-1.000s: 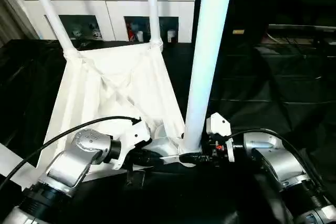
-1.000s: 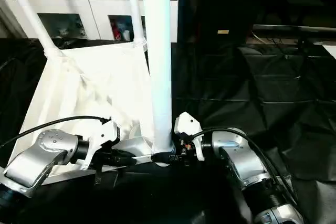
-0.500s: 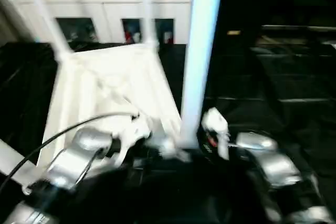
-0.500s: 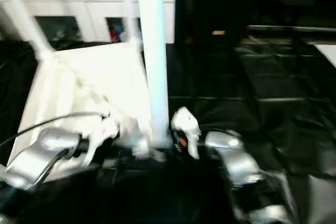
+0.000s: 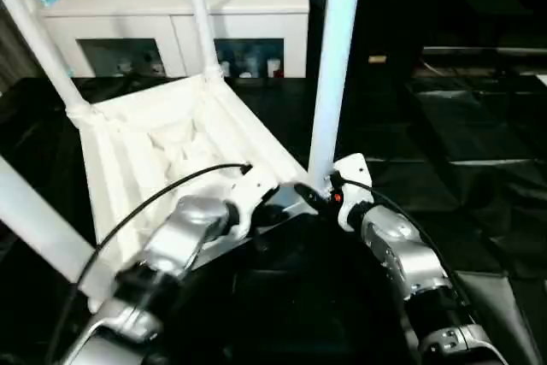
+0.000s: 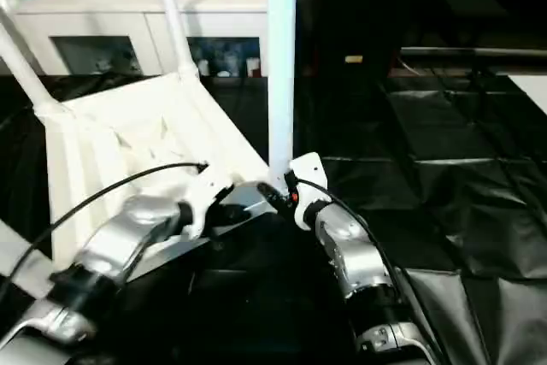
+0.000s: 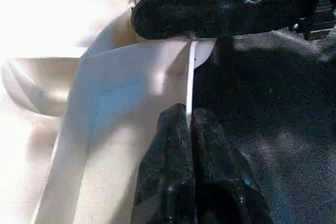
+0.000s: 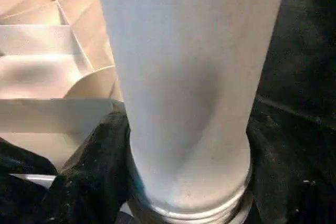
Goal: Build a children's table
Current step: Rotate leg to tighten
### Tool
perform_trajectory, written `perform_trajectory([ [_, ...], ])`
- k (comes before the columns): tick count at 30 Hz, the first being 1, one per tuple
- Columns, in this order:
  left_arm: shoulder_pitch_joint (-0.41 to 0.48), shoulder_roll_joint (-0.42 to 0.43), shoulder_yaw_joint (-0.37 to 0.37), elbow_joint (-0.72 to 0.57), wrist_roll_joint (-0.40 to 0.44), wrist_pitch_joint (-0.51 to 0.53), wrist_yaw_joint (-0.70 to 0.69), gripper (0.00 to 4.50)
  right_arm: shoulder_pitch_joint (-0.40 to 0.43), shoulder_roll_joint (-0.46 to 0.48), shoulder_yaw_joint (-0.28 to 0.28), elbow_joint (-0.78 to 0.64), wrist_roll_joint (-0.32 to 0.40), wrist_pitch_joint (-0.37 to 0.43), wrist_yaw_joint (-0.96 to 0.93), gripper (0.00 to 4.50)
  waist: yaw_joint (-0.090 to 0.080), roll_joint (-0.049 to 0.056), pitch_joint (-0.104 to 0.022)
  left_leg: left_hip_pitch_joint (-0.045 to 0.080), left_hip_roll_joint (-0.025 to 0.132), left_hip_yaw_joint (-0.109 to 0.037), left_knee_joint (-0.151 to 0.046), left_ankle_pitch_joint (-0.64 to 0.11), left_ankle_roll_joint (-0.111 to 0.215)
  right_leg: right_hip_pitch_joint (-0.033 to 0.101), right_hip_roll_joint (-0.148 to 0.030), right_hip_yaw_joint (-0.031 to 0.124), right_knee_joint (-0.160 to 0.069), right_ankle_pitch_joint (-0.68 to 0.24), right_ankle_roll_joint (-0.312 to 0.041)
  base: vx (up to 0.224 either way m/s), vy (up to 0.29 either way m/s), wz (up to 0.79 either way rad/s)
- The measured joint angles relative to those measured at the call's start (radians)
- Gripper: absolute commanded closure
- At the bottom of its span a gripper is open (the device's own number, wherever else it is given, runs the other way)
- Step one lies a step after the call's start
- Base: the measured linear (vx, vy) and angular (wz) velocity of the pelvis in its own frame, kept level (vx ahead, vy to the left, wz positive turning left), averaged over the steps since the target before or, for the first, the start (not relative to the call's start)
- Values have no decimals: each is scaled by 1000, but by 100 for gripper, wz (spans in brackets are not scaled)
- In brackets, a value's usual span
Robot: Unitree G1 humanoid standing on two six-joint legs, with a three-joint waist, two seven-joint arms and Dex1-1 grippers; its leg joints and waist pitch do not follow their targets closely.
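The white tabletop [image 5: 162, 147] lies upside down on black cloth, its ribbed underside facing up. Legs stand in the far left corner [image 5: 38, 44] and the far right corner [image 5: 198, 19], and another leg [image 5: 38, 228] crosses the near left. At the near right corner a tall white leg [image 5: 335, 57] stands upright in its socket. My right gripper [image 5: 320, 197] is shut on its base; the right wrist view has the tube [image 8: 184, 77] between the black fingers [image 8: 92, 174]. My left gripper [image 7: 187, 118] is shut on the tabletop's thin rim [image 7: 190, 74] beside that corner.
A white cabinet [image 5: 256, 2] with glass doors and small items on top stands behind the tabletop. Wrinkled black cloth [image 5: 461, 134] covers the surface to the right and in front. My two forearms meet at the near right corner.
The tabletop has shifted and turned, and my grippers have moved with it; the near left leg now shows. Both grips at the near right corner still hold.
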Motion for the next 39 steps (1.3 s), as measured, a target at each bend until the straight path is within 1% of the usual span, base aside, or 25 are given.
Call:
perform_trajectory([
  [2,-1,-2,3,5,0,-5,0,450,0,0,0,0,-1,-1,0,180,0,0,0,0,0,0,-1,0,0,0,0,0,0,0,0,0,0,0],
  [3,-1,-3,3,8,0,-9,0,450,0,0,0,0,-1,-1,0,124,1,0,0,0,0,0,-1,0,0,0,0,0,0,0,0,0,0,0],
  [4,-1,-3,3,8,0,-11,-1,450,0,0,-1,0,0,-1,0,110,1,0,0,0,0,0,-2,0,0,0,0,0,0,0,1,0,0,0],
  [6,0,7,0,6,1,-24,-12,450,1,5,-1,0,16,-3,10,104,1,-1,0,0,0,0,-4,0,0,-1,0,0,0,-1,1,0,0,0],
  [7,1,18,-1,2,1,-27,-26,450,2,5,-1,-1,23,-9,23,89,1,-1,1,0,0,0,-5,0,0,-2,0,0,-1,-1,1,0,0,0],
  [8,3,26,-1,-6,0,-28,-40,450,5,5,-1,-2,24,-18,37,73,-2,-1,1,-1,0,0,-7,0,0,-3,0,-1,-2,-1,1,0,0,0],
  [10,11,47,-3,-22,0,-43,-69,450,12,1,0,-13,26,-22,80,60,-4,-3,2,-1,0,0,-9,0,0,-3,0,-1,-2,-1,1,0,0,0],
  [12,42,86,-14,-65,-3,-81,-115,450,34,-41,20,-48,40,-34,178,60,-5,-5,3,-1,0,0,-11,0,0,-4,1,-1,-2,-1,2,29,-2,-1],
  [14,74,146,-25,-116,-10,-107,-176,450,42,-111,60,-81,56,-45,306,60,-6,-5,3,-2,1,0,-12,0,0,-6,1,-1,-1,-1,1,65,-2,-1],
  [17,100,199,-33,-157,-19,-141,-251,450,46,-141,86,-112,74,-57,412,60,-2,-6,3,-5,3,0,-12,2,4,-8,2,-2,1,-8,0,68,-1,1],
  [18,108,220,-37,-173,-26,-145,-275,450,46,-152,97,-125,87,-59,449,60,2,-6,3,-8,3,0,-12,3,5,-10,2,-3,1,-10,-2,51,2,3],
  [21,134,275,-44,-235,-45,-133,-352,450,47,-188,128,-162,102,-62,566,60,18,-11,1,-19,3,0,-9,1,8,-18,2,-2,2,-12,-3,17,1,1],
  [23,157,312,-45,-272,-60,-126,-395,450,48,-217,152,-170,112,-62,628,60,23,-15,1,-20,3,0,-6,-1,12,-20,1,-1,2,-12,-3,0,0,0],
  [26,168,329,-46,-292,-72,-120,-428,450,51,-236,163,-171,124,-62,680,60,26,-20,3,-20,2,3,-3,-1,12,-20,0,0,2,-12,-3,0,0,0],
  [30,179,359,-49,-317,-80,-106,-458,450,55,-260,195,-174,122,-62,728,60,21,-33,7,-20,3,3,-3,-1,12,-17,0,0,4,-12,-3,0,0,0],
  [37,181,371,-49,-319,-87,-99,-471,450,55,-272,199,-174,122,-63,758,60,19,-34,7,-19,4,4,-3,-1,11,-16,0,1,6,-12,-3,0,0,0],
  [39,179,372,-50,-319,-88,-96,-472,450,55,-272,199,-174,124,-62,760,86,19,-34,7,-19,4,4,-3,-1,11,-16,0,0,5,-12,-3,0,0,0],
])
